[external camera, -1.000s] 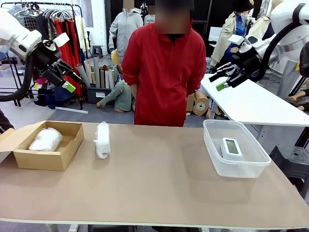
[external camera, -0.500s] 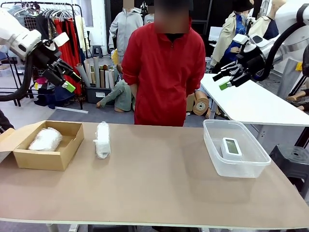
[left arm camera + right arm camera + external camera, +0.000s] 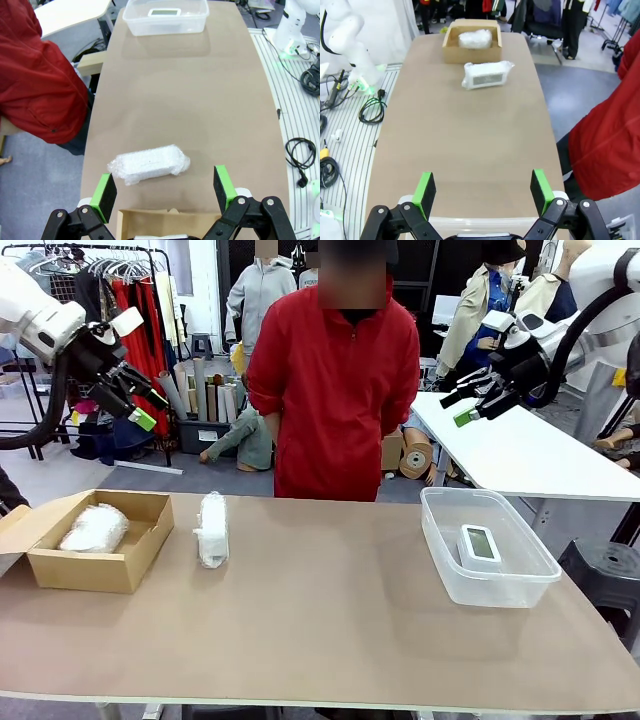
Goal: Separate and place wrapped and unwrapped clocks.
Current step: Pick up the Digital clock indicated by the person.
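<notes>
left arm [image 3: 42, 318] raised high above cardboard box [image 3: 82, 570], right arm [image 3: 598, 268] raised above plastic tub [image 3: 492, 590], both jaws released, empty

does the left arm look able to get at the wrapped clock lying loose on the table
Probably yes. The left gripper hangs open above that end, and the wrapped clock lies alone on the table beside the box, with nothing on it. The person stands behind the table, hands off it.

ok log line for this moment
left pincer: open, raised | right pincer: open, raised | white bubble-wrap bundle: on table | second wrapped bundle: in brown cardboard box | bare white digital clock: in clear plastic tub
</notes>
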Robot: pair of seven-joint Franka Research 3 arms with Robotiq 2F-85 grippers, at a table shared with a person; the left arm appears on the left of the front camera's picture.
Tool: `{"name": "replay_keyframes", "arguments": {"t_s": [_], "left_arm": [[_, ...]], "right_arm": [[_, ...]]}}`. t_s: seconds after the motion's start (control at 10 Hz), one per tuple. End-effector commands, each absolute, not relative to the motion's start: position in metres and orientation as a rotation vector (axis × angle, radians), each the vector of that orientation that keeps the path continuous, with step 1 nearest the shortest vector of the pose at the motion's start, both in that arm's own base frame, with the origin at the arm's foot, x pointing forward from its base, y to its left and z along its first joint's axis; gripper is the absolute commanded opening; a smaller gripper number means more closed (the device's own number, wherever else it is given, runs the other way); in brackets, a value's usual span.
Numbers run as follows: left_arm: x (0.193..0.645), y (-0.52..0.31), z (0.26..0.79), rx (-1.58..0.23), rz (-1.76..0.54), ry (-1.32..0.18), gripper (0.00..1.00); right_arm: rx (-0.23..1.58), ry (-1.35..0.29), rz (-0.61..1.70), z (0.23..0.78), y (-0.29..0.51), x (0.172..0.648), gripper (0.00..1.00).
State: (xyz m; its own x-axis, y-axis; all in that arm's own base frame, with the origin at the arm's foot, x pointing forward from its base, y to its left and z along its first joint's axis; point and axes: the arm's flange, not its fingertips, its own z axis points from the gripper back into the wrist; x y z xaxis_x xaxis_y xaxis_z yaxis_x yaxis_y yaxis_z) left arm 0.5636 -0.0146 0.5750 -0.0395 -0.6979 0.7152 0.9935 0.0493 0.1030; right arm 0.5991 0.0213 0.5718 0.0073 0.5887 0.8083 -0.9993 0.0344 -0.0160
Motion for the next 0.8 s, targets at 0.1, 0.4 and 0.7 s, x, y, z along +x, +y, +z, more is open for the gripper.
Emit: {"name": "replay_keyframes", "arguments": {"t_s": [0.1, 0.4, 0.7], "left_arm": [[0.5610, -0.0141, 0.5756, -0.526, -1.476, -0.706, 1.00], [0.5610, -0.0141, 0.5756, -0.526, -1.476, -0.706, 1.00], [0.5610, -0.0141, 0.5756, -0.526, -1.476, -0.706, 1.00]], "right_arm": [[0.712, -0.755, 1.421, 0.5720, 0.0224, 0.5987, 1.00], [0.712, -0.755, 1.421, 0.5720, 0.0224, 0.5987, 1.00], [0.712, -0.755, 1.421, 0.5720, 0.0224, 0.5987, 1.00]]}}
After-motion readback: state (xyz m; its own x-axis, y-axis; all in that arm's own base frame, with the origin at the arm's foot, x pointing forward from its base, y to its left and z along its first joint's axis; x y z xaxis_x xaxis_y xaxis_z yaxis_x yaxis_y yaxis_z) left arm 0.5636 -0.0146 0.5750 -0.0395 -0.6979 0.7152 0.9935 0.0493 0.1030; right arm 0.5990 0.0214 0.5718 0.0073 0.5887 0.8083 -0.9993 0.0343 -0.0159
